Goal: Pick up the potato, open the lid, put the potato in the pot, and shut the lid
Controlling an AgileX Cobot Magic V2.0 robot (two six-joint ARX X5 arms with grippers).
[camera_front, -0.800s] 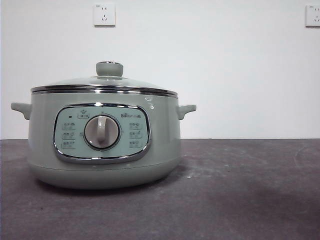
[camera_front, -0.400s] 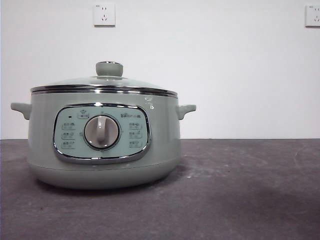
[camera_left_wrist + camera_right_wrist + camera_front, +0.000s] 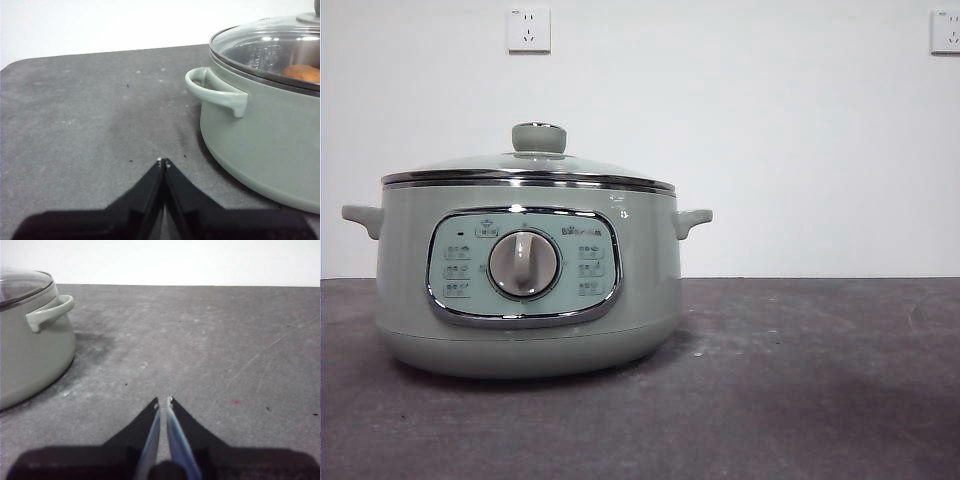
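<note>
Sitting left of center in the front view, the pot (image 3: pixel 527 290) rests on a dark counter (image 3: pixel 800 380) w/ the lid (image 3: pixel 530 165) closed on top. The potato (image 3: pixel 303 73) shows inside, thru the glass. Left hand (image 3: pixel 163 161), tips together, and right hand (image 3: pixel 163 400), nearly together, hover empty beside the pot, apart from it.

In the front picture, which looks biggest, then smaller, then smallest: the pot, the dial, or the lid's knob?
Largest to smallest:
1. The pot
2. The dial
3. The lid's knob
The dial clearly beats the knob, and it sits nearer the camera.
</note>
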